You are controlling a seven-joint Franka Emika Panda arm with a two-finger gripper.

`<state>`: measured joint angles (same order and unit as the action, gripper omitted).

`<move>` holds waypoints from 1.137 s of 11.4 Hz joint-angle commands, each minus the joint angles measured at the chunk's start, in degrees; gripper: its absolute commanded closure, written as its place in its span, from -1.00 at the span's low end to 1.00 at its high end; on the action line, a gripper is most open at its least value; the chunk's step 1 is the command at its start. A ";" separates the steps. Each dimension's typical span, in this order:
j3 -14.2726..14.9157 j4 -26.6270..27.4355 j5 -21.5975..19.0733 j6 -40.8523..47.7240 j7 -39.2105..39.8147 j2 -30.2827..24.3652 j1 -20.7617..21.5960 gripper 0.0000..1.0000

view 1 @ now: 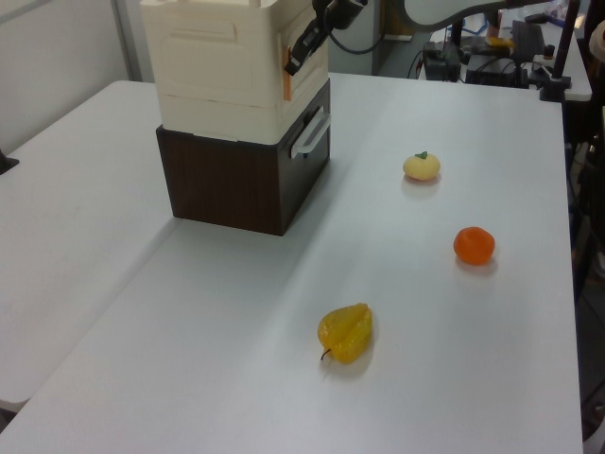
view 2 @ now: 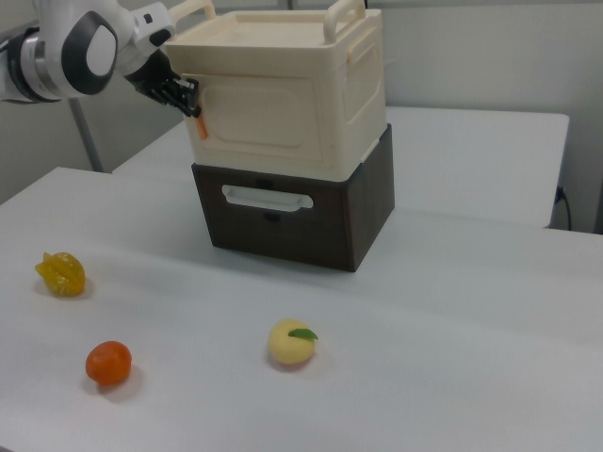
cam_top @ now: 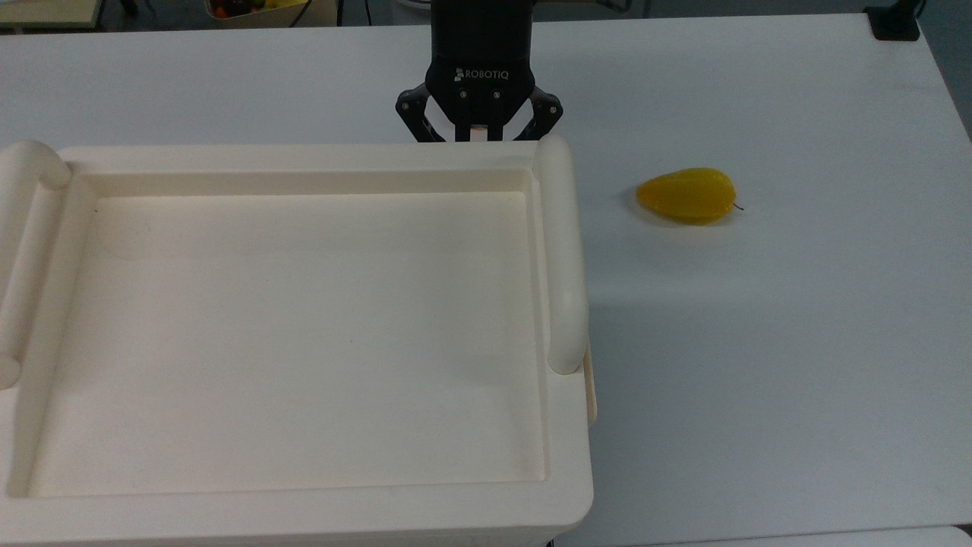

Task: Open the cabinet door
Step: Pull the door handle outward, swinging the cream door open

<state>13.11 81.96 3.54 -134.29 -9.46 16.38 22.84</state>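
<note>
Pincer angled down at cabinet door edge, seemingly pinching its orange tab

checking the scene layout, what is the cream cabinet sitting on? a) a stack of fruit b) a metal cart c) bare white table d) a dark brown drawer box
d: in the right view the cabinet rests on a dark brown drawer box with a pale handle, which stands on the white table.

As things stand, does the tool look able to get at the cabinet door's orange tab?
Probably yes. The tool sits right at the orange tab on the cabinet door, with nothing between them.
</note>
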 commanded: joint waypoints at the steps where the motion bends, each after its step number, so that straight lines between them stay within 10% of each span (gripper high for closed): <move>1: 0.51 0.75 0.33 8.67 -1.00 -3.37 0.36 0.75; 3: 0.51 0.75 0.24 10.88 -1.00 -3.90 0.36 0.68; 6: 0.60 0.22 0.15 19.91 -0.56 -5.65 0.10 -0.34; 13: 1.31 -3.37 0.41 22.23 -0.56 -10.50 -0.26 -0.98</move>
<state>14.20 81.17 3.49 -112.56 -9.53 6.28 22.44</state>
